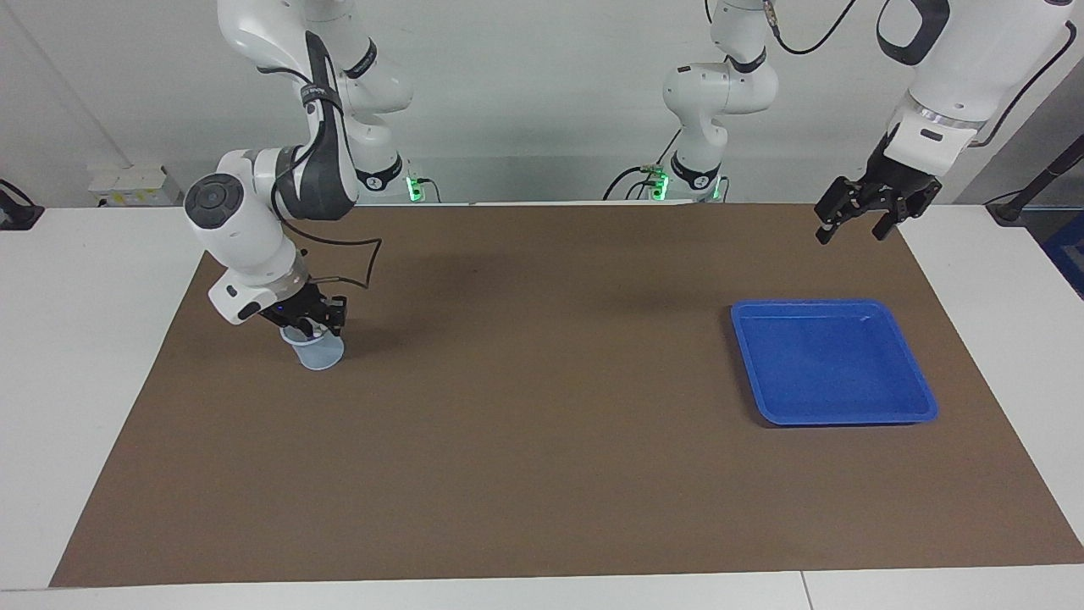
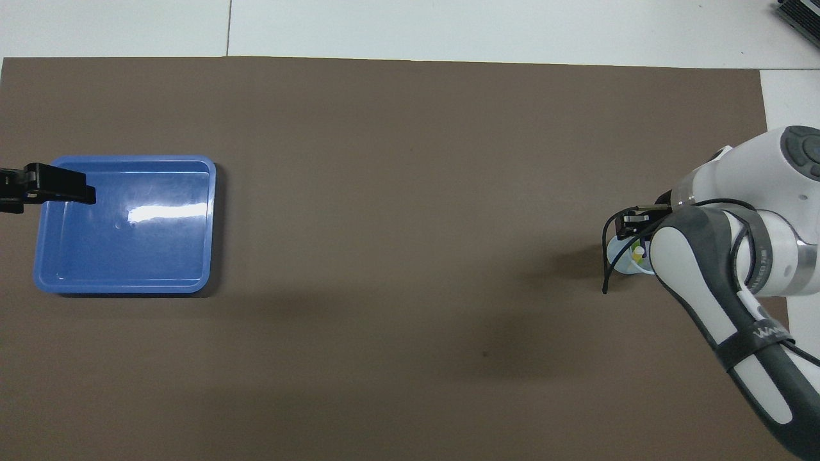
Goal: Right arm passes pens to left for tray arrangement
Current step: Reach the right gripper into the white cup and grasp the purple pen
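Glossy square tray [image 1: 919, 398] lies on matte mat [image 1: 542, 440].

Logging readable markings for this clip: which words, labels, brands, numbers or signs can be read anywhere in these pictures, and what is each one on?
White lettering on the dark band of the right arm: too blurred to read in full; the overhead view shows something like "WA".
White lettering on the same arm's dark strap in the facing view: too small to read.
Blue tray, small cup, brown mat: no text seen.

pens [image 2: 637, 253] — mostly hidden by right arm [image 2: 717, 256]
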